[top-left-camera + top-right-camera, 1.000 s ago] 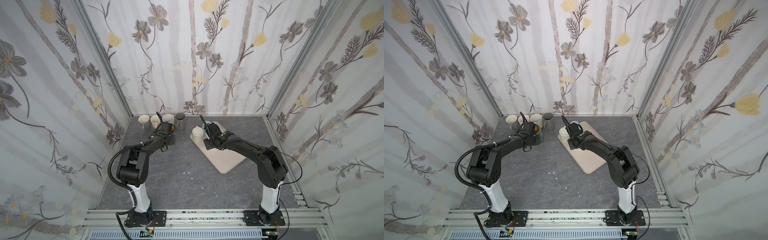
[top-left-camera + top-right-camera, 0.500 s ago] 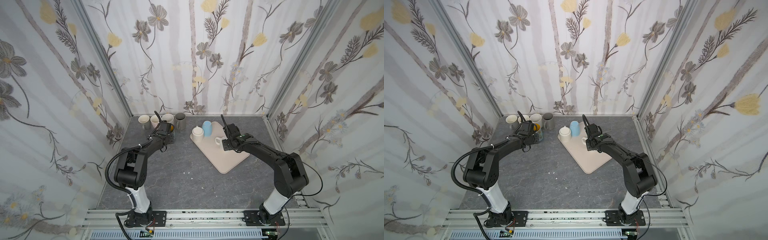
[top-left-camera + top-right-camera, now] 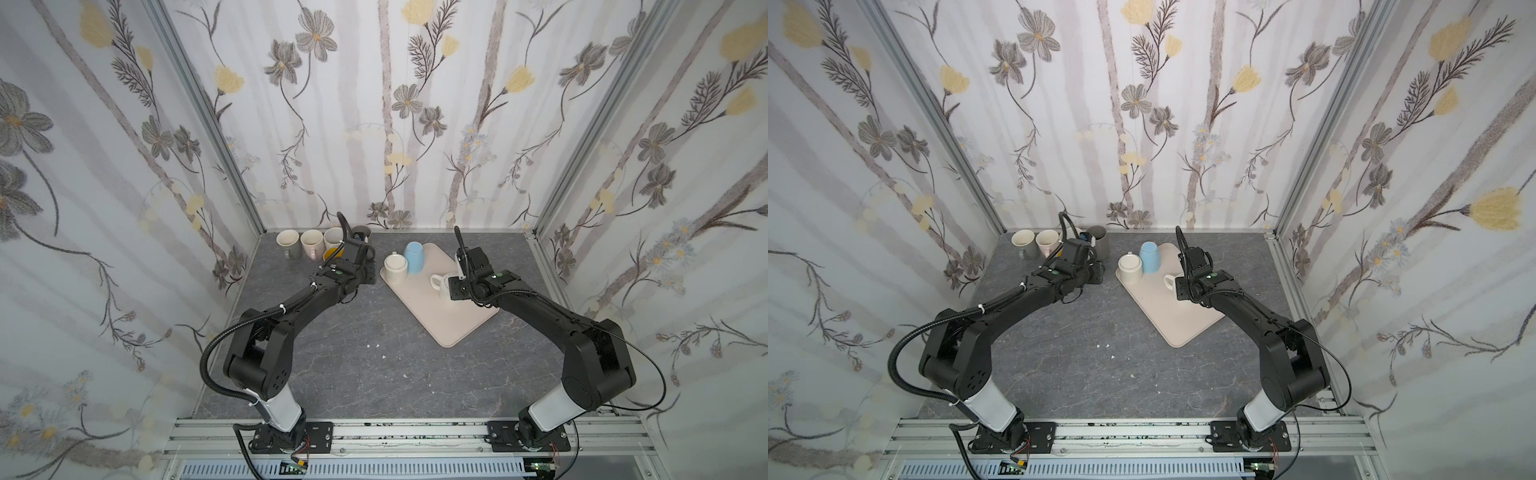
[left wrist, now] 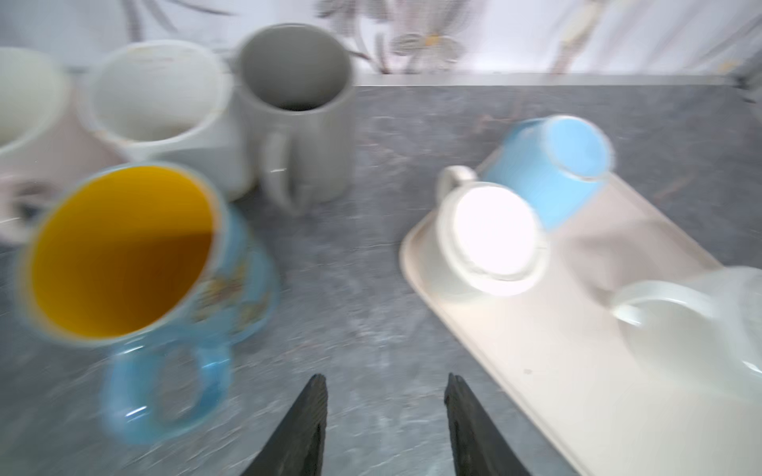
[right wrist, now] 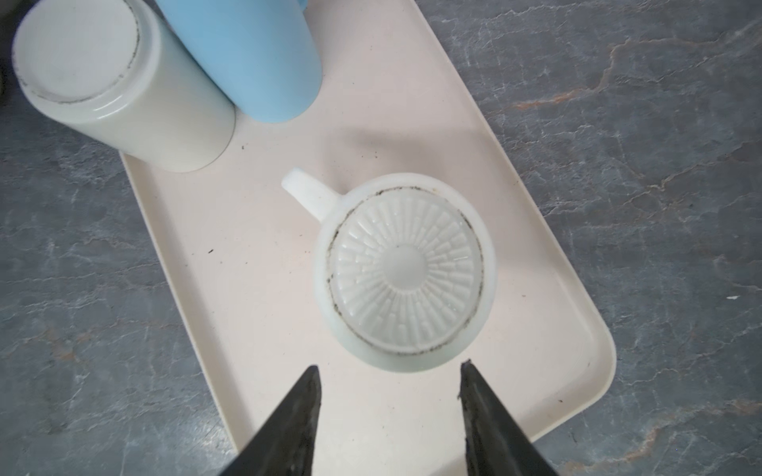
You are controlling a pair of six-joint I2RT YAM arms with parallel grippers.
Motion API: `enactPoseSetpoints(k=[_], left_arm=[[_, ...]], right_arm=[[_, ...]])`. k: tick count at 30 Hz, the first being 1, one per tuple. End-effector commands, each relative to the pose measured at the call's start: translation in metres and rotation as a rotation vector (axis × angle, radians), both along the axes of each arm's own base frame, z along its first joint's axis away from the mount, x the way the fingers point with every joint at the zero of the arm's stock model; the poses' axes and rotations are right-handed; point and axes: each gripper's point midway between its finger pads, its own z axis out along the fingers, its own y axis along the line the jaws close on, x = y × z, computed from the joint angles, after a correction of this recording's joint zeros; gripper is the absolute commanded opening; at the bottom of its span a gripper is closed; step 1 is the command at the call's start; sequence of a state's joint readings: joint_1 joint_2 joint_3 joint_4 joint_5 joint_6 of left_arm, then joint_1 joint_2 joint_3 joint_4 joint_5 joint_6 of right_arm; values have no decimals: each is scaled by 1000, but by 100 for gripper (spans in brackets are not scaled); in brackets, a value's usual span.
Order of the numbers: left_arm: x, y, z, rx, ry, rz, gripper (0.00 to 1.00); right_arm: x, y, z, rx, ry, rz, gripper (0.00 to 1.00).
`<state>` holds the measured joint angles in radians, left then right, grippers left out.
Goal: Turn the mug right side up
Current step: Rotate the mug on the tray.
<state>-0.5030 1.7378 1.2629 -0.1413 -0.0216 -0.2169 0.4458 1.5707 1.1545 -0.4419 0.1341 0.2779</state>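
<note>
Hovering my right hand (image 5: 390, 364), open, by inverted white ribbed-base mug (image 5: 406, 272) | left hand (image 4: 385, 375) open, empty | flip not begun

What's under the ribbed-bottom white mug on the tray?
The white mug stands base-up on the beige tray; only tray surface shows around it. Its mouth faces down, so whatever is inside or beneath is covered.

Grey marbled tabletop (image 3: 374, 353). Bearing a beige tray (image 3: 457, 324) toward the back. Upright mugs (image 3: 286, 241) clustered at the back left corner.
</note>
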Motion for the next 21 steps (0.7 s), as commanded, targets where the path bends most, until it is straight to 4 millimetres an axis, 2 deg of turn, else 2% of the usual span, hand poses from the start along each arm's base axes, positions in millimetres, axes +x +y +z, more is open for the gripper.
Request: enactPoseSetpoints(k=[1,2,5,7,11,15,18,21], left_arm=[[5,-66,8,-95,-20,-143,46],[6,-86,7,-108,-16,-181,46],[13,-131,5,-143,-7,-252,44],[19,-150,-2,-165,5,-274,42],[38,-173,-9,-208,16,-274,37],[54,-191,-29,-205,45,-275,34],[56,-205,-48,-203,86,-284,33],[50,-215,-58,-171,109,-304,32]], right_arm=[[-6,13,3,109,-3,11,53],[-11,13,0,125,9,12,53],[-28,13,-10,176,30,17,53],[-38,11,-16,202,40,15,52],[-51,6,-27,238,64,4,50],[-57,0,-32,251,73,-4,48],[-60,-2,-37,284,89,-5,46],[-61,-2,-44,302,105,2,46]])
